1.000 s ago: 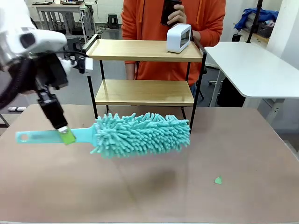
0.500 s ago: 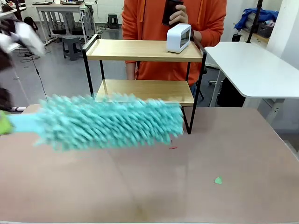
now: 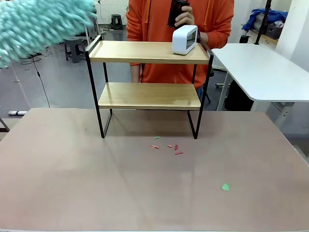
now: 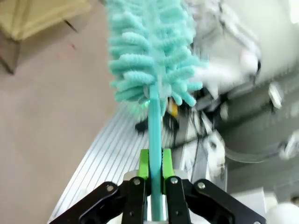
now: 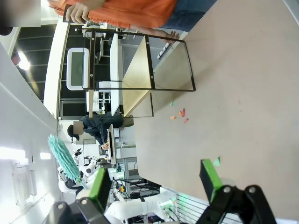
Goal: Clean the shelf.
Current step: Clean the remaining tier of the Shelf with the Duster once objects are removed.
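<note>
Left gripper: the left gripper (image 4: 155, 164) is clamped on the thin teal handle of the duster (image 4: 150, 60), with one green pad pressed against each side of the stem.
Duster: in the front view the duster (image 3: 43, 24) sits high in the top left corner, above and left of the shelf and off the table (it is smeared by motion blur, so its exact angle cannot be read). In the left wrist view the fluffy head points away from the fingers.
Right gripper: the right gripper (image 5: 155, 183) stands with its jaws spread wide and nothing between the green pads.
Shelf: the shelf (image 3: 140, 52) stands on the far half of the brown table (image 3: 72, 183), all four black legs on the surface, with both wooden boards level. It also appears sideways in the right wrist view (image 5: 135, 77), and one corner shows in the left wrist view (image 4: 42, 16).
On the shelf: a white device (image 3: 185, 39) stands on the top board near its right end. The lower board is bare.
Table debris: a few red scraps (image 3: 169, 147) lie just in front of the shelf, between its front legs. One green scrap (image 3: 225, 186) lies farther right and nearer the robot.
Person: a person (image 3: 154, 19) in an orange top stands behind the shelf, and one hand (image 3: 184, 17) holds a dark object at chest height.
</note>
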{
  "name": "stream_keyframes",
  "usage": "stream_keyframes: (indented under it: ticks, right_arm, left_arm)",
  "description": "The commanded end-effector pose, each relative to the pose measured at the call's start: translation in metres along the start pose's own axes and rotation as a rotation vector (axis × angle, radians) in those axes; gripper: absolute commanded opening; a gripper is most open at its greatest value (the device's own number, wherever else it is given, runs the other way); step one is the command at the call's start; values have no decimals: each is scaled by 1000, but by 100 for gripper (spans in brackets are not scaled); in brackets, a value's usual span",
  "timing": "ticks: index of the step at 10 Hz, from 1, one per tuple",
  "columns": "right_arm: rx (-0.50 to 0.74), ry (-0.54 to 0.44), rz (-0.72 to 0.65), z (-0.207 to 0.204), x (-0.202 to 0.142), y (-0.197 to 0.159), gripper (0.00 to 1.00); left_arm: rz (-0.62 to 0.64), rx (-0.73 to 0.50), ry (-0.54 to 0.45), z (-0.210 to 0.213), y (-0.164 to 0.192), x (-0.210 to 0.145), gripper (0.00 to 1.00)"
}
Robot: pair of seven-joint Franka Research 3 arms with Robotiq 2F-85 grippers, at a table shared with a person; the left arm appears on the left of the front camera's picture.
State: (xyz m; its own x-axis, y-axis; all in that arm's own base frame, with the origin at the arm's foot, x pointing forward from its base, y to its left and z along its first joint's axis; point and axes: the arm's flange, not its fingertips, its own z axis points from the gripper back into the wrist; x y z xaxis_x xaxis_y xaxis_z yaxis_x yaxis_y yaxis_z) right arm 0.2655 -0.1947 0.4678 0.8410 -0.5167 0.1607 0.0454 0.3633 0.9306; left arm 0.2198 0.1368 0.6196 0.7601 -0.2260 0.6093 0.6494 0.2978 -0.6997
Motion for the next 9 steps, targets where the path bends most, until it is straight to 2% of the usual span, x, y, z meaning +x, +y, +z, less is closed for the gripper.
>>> stream_keyframes:
  ticks: [1,2,4,6,7,9]
  right_arm:
    - [30,-14,26,-3,0,0,100]
    - [30,-14,26,-3,0,0,100]
    - [30,-14,26,-3,0,0,100]
    - [30,-14,26,-3,0,0,100]
    - [30,-14,26,-3,0,0,100]
    - [30,-14,26,-3,0,0,100]
  left_arm:
    - [183,79,-402,-5,27,4,12]
    - [310,152,-478,-5,45,10,12]
    - [498,323,-514,-18,81,26,12]
    - [663,418,-458,-26,105,37,12]
    - [496,358,-492,-1,100,15,12]
    - [496,358,-492,-1,100,15,12]
